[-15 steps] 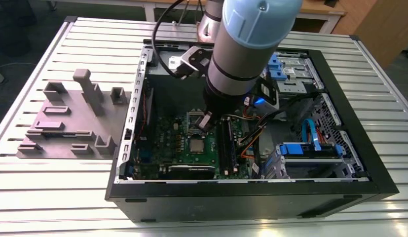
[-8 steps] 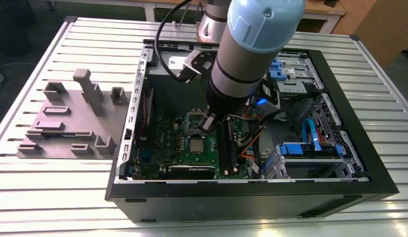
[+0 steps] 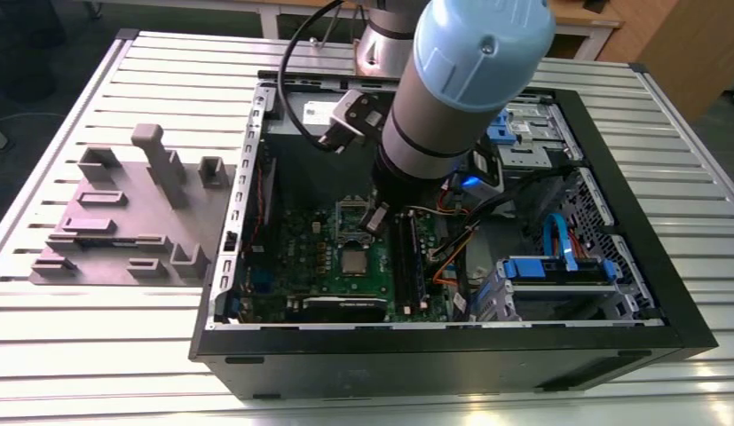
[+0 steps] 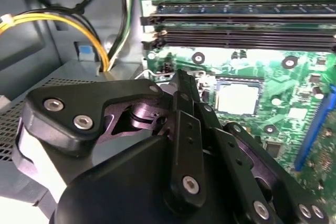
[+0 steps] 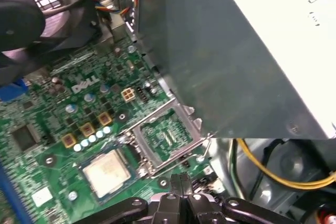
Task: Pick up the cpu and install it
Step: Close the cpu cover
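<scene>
Since the cpu [image 5: 107,170] already lies socketed in the motherboard [image 5: 63,108], placing looks done; claw [image 5: 181,179] beside the cpu, pressed together, empty.

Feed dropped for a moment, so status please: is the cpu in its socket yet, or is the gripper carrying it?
Looks done: the cpu lies flat in place on the motherboard, apart from the gripper. In hand: nothing; the gripper is shut and empty above the board. Left: the metal retention frame beside the chip stands open, not closed over it.
</scene>
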### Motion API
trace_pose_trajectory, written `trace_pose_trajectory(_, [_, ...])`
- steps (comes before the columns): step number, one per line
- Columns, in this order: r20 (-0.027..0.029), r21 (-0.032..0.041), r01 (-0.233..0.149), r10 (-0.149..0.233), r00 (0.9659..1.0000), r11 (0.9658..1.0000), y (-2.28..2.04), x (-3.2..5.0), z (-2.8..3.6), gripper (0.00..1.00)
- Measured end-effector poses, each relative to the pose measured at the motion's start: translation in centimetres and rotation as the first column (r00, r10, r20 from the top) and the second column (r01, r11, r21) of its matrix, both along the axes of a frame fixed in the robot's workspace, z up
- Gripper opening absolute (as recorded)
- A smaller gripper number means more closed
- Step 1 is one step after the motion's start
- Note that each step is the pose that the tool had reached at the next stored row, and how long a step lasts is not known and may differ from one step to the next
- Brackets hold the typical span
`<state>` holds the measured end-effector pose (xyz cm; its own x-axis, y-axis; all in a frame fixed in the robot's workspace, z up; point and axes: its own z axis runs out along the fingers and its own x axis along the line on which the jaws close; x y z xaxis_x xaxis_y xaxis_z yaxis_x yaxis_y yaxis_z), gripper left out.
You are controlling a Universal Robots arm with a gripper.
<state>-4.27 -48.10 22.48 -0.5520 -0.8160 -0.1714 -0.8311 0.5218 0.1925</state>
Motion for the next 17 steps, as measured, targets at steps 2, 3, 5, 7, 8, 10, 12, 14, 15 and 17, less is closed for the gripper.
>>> trace_pose_trajectory(2, [0.0002, 0.0107, -0.006, 0.006, 1.0000, 0.9999, 0.05, -0.01, -0.10, 0.10])
trace_pose_trajectory(3, [0.0003, 0.0132, -0.008, 0.008, 1.0000, 0.9999, 0.12, 0.01, -0.18, 0.10])
trace_pose_trajectory(5, [0.0003, 0.0145, -0.010, 0.010, 0.9999, 0.9998, 0.31, 0.13, -0.36, 0.10])
trace_pose_trajectory(7, [0.0003, 0.0156, -0.012, 0.012, 0.9999, 0.9998, 0.52, 0.25, -0.53, 0.10])
trace_pose_trajectory(8, [0.0003, 0.0163, -0.013, 0.013, 0.9999, 0.9998, 0.62, 0.30, -0.60, 0.10])
trace_pose_trajectory(10, [0.0003, 0.0185, -0.015, 0.015, 0.9999, 0.9997, 0.79, 0.41, -0.74, 0.10])
trace_pose_trajectory(12, [0.0003, 0.0202, -0.018, 0.018, 0.9998, 0.9996, 0.98, 0.49, -0.88, 0.10])
trace_pose_trajectory(14, [0.0004, 0.0211, -0.021, 0.021, 0.9998, 0.9996, 1.18, 0.58, -1.02, 0.10])
trace_pose_trajectory(15, [0.0004, 0.0217, -0.021, 0.021, 0.9998, 0.9995, 1.30, 0.66, -1.07, 0.10])
trace_pose_trajectory(17, [0.0013, 0.0306, -0.022, 0.022, 0.9998, 0.9993, 1.46, 0.75, -1.10, 0.10])
